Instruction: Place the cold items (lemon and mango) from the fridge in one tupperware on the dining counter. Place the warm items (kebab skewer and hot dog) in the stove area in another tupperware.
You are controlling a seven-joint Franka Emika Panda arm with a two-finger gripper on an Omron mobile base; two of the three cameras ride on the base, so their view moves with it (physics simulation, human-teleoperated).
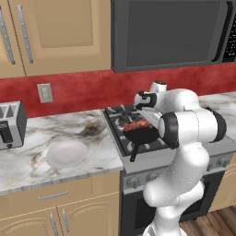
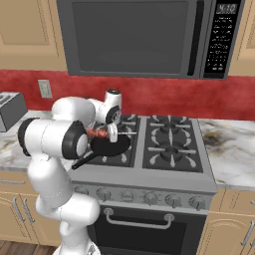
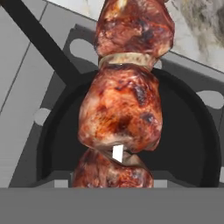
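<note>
The kebab skewer [image 3: 122, 109], chunks of browned meat on a stick, lies lengthwise close under the hand camera, over the black frying pan [image 3: 188, 144]. From the left base view, the skewer [image 1: 136, 125] sits at the pan [image 1: 142, 135] on the stove's front left burner, with my gripper [image 1: 144, 120] down on it. In the right base view, the gripper [image 2: 109, 133] is shut on the skewer [image 2: 98, 133] just above the pan [image 2: 113, 146]. The hot dog, lemon, mango and tupperware are out of view.
The pan's handle [image 1: 134, 152] points toward the stove's front edge. A white plate [image 1: 67, 153] lies on the marble counter left of the stove [image 2: 172, 144], and a toaster [image 1: 10, 124] stands farther left. The microwave [image 2: 134, 35] hangs overhead.
</note>
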